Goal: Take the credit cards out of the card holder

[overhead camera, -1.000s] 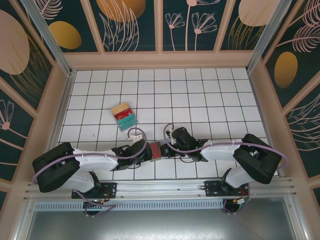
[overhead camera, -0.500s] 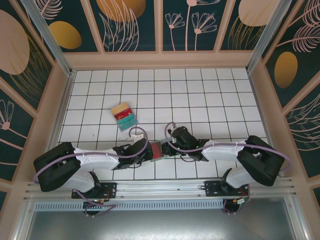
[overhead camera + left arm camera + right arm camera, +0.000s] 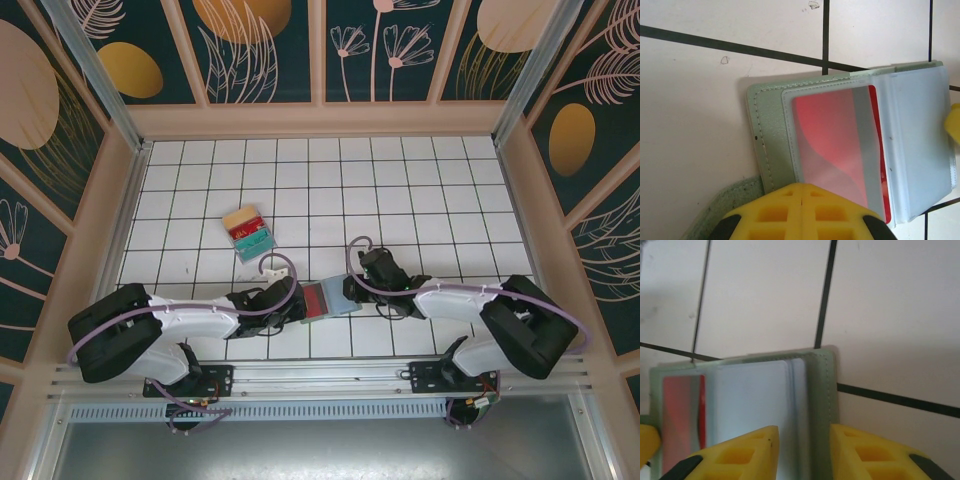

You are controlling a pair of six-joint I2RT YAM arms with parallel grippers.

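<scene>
Card holder [image 3: 330,300] [image 3: 767,140] [image 3: 755,400]: grey-green, lying opened flat at the 6 o'clock edge of the worktop [image 3: 400,200], between my two arms.
Credit card [image 3: 314,300] [image 3: 830,145] [image 3: 682,410]: I see one red-faced card tucked behind a clear window on the holder's 9 o'clock leaf.
Clear sleeves [image 3: 920,145]: pale and glossy, spread over the 3 o'clock leaf; I cannot tell what they contain.
Left end effector [image 3: 297,303] [image 3: 801,197]: at the holder's 9 o'clock side. The yellow fingers are pressed together with no gap, their tips over the holder's edge beside the window. I cannot tell whether any leather is pinched.
Right end effector [image 3: 352,292] [image 3: 804,432]: at the holder's 3 o'clock side. The jaws stand apart, straddling the stitched green edge. One finger [image 3: 747,452] is over the sleeves, the other [image 3: 865,452] beyond the edge over the white tile. The leaf lies flat in the gap and I see nothing clamped.
Stack of cards [image 3: 248,232]: tan, red and teal, fanned on the tiles at about 10 o'clock from the holder, close to my left arm.
</scene>
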